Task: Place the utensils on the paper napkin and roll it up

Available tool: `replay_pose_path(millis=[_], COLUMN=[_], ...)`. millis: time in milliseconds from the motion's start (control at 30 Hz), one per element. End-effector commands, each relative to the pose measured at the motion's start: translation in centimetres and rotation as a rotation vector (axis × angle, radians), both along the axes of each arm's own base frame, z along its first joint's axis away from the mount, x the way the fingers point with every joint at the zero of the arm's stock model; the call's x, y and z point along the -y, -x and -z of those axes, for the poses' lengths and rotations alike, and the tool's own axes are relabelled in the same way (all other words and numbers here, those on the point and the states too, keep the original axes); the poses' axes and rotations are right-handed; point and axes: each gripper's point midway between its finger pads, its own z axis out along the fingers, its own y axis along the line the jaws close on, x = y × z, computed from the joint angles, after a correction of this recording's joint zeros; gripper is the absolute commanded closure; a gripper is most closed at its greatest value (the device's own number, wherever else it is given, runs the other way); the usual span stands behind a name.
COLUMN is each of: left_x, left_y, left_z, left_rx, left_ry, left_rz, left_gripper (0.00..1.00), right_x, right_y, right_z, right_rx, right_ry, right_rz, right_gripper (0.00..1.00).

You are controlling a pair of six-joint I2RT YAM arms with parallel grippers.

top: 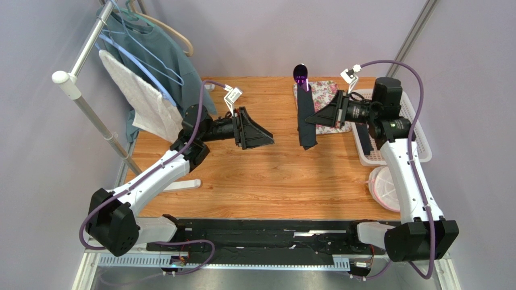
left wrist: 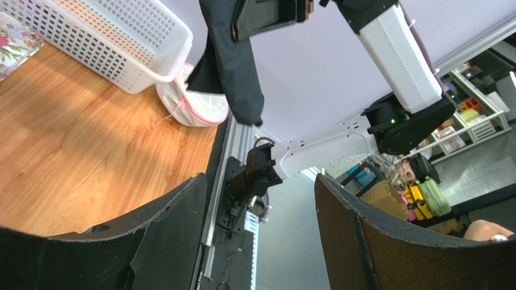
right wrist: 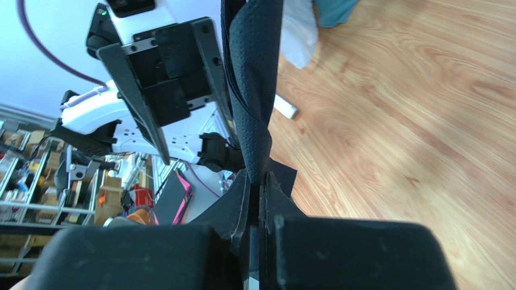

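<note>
So this looks pretty much like the tail end of the job. The napkin (top: 306, 124) is already wound into a tight dark tube, and the spoon (top: 301, 75) pokes its purple bowl out of the far end. I can't see any other utensils. My guess is they're inside the roll, but nothing shows that either way.

The right jaws are clamped shut on the tube about halfway along it. They hold it up off the counter (top: 254, 181), right at the near-left edge of the floral mat (top: 327, 96). From the right wrist view the paper has a twist in it just above the pinch, and the wrap looks snug, not coming loose.

The left jaws are spread wide with nothing between them. They sit off to the left of the roll, pointing at it but clearly apart from it.

So I'd say placing is done and rolling is done. What's left, if anything, is setting the bundle down without it unrolling, maybe on the counter or in the white basket (top: 422, 145) on the right. Thin paper like that may spring open once the pinch goes.
</note>
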Motion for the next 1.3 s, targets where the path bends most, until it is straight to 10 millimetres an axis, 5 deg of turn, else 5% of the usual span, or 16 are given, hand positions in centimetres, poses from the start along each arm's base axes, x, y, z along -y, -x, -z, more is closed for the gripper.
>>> replay_pose_path(millis=[0,200,567,700,1033,1267], left_x=[-0.6,-1.0,-1.3,-1.3,-1.0,-1.0], left_y=[1.2,2.0,2.5,2.6,2.1,2.0], left_z=[-0.3,0.6,1.4,1.6,2.3,3.0], left_rx=[0.088,0.111,0.106,0.100,0.063,0.044], left_ry=[-0.012,-0.041,-0.047,-0.047,-0.056,-0.065], left_rz=[0.034,0.052,0.055,0.059,0.056,0.053], left_gripper=[0.26,0.25,0.25,0.25,0.25,0.25], right_x=[3.5,10.2,23.2,26.5,31.4,32.0], right_y=[0.0,-1.7,-4.9,-5.9,-9.0,-10.2], right_z=[-0.4,1.5,9.1,11.5,16.8,20.4], right_rx=[0.039,0.061,-0.081,-0.097,-0.156,-0.239], right_ry=[0.019,0.122,0.344,0.397,0.452,0.396], right_rz=[0.009,0.122,0.252,0.261,0.270,0.283], right_gripper=[1.00,1.00,1.00,1.00,1.00,1.00])
